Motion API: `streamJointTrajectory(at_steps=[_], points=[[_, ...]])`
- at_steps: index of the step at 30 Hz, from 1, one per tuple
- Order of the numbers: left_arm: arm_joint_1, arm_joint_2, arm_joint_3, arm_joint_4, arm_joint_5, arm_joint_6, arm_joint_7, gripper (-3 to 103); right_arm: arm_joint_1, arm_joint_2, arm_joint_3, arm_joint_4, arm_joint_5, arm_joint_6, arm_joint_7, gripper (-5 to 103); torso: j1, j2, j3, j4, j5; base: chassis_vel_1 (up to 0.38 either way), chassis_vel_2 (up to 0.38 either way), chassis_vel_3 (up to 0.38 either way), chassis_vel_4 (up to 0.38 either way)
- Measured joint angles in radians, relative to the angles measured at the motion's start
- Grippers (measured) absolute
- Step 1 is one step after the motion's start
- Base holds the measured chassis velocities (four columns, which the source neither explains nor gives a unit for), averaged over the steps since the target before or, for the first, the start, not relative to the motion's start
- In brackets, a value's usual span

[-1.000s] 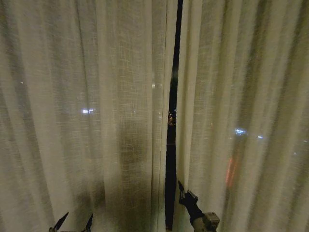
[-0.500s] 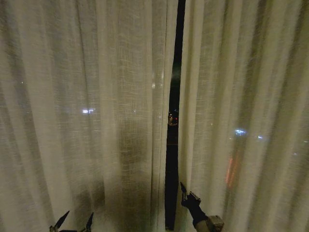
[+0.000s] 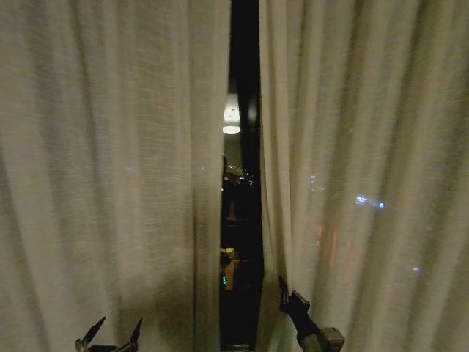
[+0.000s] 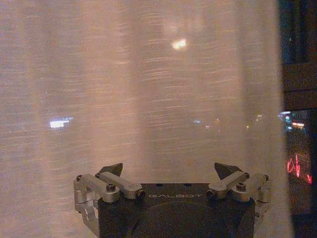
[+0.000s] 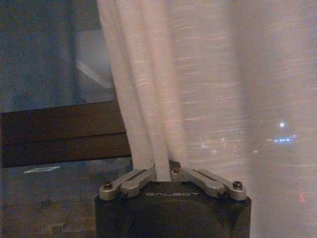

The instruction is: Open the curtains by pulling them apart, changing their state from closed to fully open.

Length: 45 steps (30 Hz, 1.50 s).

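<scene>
Two sheer off-white curtains hang before the dark window. The left curtain [image 3: 110,161] and the right curtain [image 3: 366,147] stand apart with a narrow dark gap [image 3: 242,220] between them. My right gripper [image 3: 284,292] is low at the right curtain's inner edge and is shut on a fold of that edge [image 5: 161,148], right gripper [image 5: 164,172]. My left gripper [image 3: 111,331] sits low in front of the left curtain [image 4: 148,89], open, its fingers apart and holding nothing, left gripper [image 4: 168,171].
Through the gap I see dark glass with a reflected ceiling lamp [image 3: 231,121] and city lights. A dark horizontal window rail [image 5: 59,134] runs behind the right curtain's edge. Fabric folds hang close on both sides of the arms.
The gap between the curtains has widened: the left curtain's inner edge has shifted left. My right gripper has moved slightly right and down with its fold. The left gripper has stayed put.
</scene>
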Motion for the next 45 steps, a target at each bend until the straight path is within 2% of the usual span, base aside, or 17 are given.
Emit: streamJointTrajectory(at_steps=[23,45], points=[[0.006,-0.012,0.0,-0.008,-0.003,-0.002,0.0,100,-0.023,0.0,0.065,0.007,0.03,0.005,-0.001,0,0.0,0.0,0.0,-0.0003,0.0001,-0.272,-0.276,0.272,0.28],[0.003,-0.008,0.004,-0.007,-0.007,-0.004,0.004,100,-0.035,0.0,0.099,0.012,0.036,0.016,0.001,0,0.0,0.0,0.0,-0.0003,0.0001,-0.344,-0.347,0.366,0.355]])
